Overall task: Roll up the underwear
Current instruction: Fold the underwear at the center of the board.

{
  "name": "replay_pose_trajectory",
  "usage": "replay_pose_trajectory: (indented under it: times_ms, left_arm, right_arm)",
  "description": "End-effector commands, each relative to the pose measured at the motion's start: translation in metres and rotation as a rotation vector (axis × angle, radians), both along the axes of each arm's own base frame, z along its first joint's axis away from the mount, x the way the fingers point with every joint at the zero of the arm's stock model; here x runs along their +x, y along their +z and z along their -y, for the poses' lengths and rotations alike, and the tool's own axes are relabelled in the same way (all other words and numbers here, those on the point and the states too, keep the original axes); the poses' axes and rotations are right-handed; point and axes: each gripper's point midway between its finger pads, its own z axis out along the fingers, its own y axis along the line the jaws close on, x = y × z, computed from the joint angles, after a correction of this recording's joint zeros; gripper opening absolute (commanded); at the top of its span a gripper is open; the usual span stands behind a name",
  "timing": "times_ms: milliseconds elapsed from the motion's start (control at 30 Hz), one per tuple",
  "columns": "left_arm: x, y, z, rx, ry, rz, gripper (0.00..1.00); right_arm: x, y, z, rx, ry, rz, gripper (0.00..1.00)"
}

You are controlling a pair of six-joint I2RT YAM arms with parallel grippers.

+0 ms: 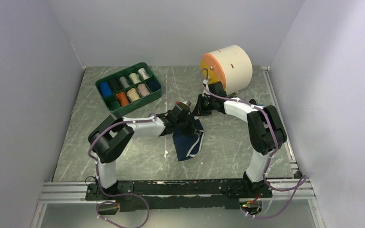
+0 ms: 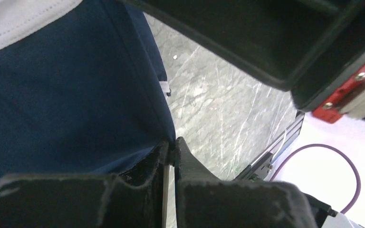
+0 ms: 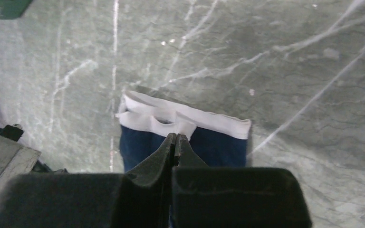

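The navy blue underwear [image 1: 188, 141] with white edge trim hangs partly lifted over the middle of the table, its lower end on the surface. My left gripper [image 1: 189, 125] is shut on its navy edge; in the left wrist view the jaws [image 2: 173, 145] pinch the cloth [image 2: 66, 95]. My right gripper [image 1: 201, 107] is shut on the far end; in the right wrist view the closed tips [image 3: 175, 138] meet at the white band [image 3: 204, 121]. The orange-rust underwear is in the green tray.
A green tray [image 1: 105, 95] with several coloured cloth rolls stands at the back left. A cream cylinder with an orange lid [image 1: 226, 66] lies on its side at the back right. White walls enclose the table; a metal rail [image 1: 171, 187] runs along the near edge.
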Motion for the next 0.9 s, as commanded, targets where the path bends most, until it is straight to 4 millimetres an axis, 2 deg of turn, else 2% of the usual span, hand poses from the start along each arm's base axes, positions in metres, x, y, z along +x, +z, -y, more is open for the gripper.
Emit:
replay_pose_trajectory:
  times_ms: [0, 367, 533, 633, 733, 867]
  left_arm:
    - [0.005, 0.010, 0.021, -0.047, -0.002, 0.005, 0.05]
    - [0.016, 0.007, 0.036, -0.068, -0.002, 0.010, 0.05]
    - [0.016, -0.007, 0.035, -0.033, 0.000, -0.017, 0.07]
    - [0.015, -0.009, 0.036, -0.045, 0.001, -0.017, 0.16]
    - [0.016, -0.005, 0.035, -0.043, 0.000, -0.009, 0.29]
    - [0.018, 0.018, 0.037, -0.069, -0.019, 0.032, 0.48]
  right_arm:
    - [0.019, 0.001, 0.007, -0.058, 0.010, 0.065, 0.00]
    - [0.030, -0.007, 0.018, -0.120, -0.022, 0.064, 0.00]
    - [0.033, -0.013, 0.028, -0.186, -0.055, 0.056, 0.01]
    - [0.033, -0.015, 0.030, -0.205, -0.041, 0.039, 0.13]
    - [0.033, -0.005, 0.027, -0.190, -0.030, 0.056, 0.24]
    - [0.034, 0.017, 0.027, -0.175, -0.030, 0.096, 0.34]
